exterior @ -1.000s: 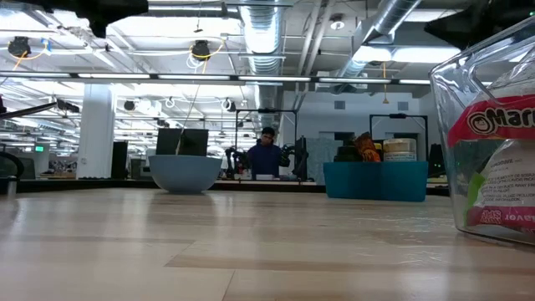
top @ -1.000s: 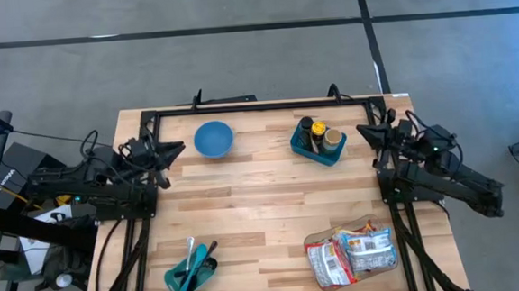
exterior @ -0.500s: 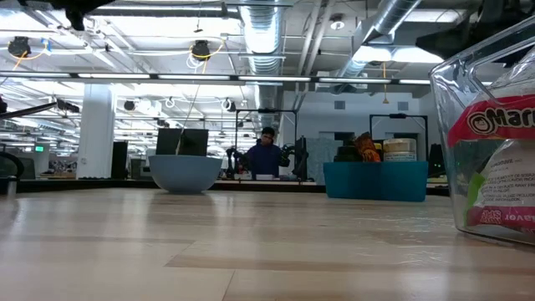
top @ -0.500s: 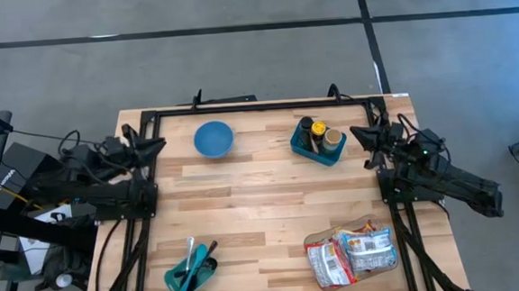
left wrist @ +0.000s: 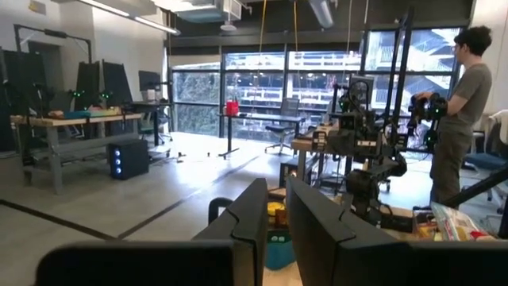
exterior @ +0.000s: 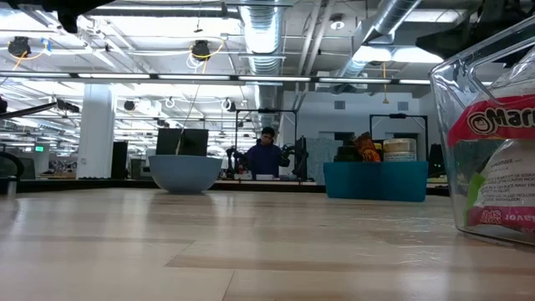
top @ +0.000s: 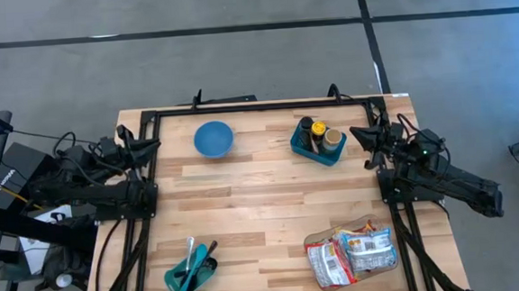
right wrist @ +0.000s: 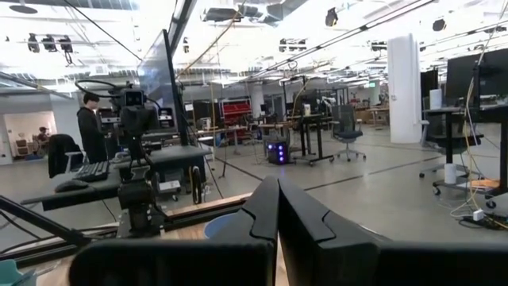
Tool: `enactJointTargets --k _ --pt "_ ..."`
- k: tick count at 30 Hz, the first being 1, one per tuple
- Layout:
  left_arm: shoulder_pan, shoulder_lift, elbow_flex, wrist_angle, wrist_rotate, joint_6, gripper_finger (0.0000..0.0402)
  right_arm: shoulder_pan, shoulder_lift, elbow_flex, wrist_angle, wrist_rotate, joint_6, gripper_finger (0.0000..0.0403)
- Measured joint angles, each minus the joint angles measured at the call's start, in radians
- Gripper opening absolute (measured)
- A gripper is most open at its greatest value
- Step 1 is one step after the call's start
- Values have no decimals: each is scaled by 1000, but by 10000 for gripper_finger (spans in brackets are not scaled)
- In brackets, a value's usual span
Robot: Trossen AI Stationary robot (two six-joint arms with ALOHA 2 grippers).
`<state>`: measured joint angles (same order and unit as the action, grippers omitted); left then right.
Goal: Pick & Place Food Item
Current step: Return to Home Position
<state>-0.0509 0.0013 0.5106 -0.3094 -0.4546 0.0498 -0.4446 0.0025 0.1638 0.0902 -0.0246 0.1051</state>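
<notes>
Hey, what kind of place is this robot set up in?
Probably an open-plan robotics lab or workshop: bare silver ceiling ducts run overhead, workbenches loaded with equipment fill the floor, and a person in a dark top works behind the pale wooden table.

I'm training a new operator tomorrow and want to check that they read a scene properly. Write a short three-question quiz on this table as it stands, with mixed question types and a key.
1. Short answer: besides the blue bowl, the green bin and the transparent bin, which container stands on the table?
2. Multiple choice: the noodle packs lie in A) the blue bowl, B) the transparent bin, C) the green bin.
3. True or false: neither the left gripper nor the right gripper holds anything.
Key: 1. the teal bin of bottles; 2. B; 3. true.
</notes>
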Motion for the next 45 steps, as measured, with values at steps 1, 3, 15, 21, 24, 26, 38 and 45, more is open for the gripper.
enactJointTargets --k 1,3,15,21,24,26,38,45 --pt "0 0 0 2 0 0 44 0 0 0 0 0 0 0" --pt "0 1 -6 13 4 -1 44 0 0 0 0 0 0 0" --pt "0 1 -166 191 90 4 44 0 0 -3 6 0 0 0" --pt "0 1 -242 258 92 -6 44 0 0 -77 112 0 8 0" --pt "0 1 -276 290 97 -23 44 0 0 -107 155 0 11 0" --pt "0 1 -291 297 104 -30 44 0 0 -117 161 0 11 0" --pt "0 1 -420 442 121 -42 44 0 0 -156 150 1 27 0" --pt "0 1 -474 454 121 -74 44 -1 0 -156 46 1 27 0"
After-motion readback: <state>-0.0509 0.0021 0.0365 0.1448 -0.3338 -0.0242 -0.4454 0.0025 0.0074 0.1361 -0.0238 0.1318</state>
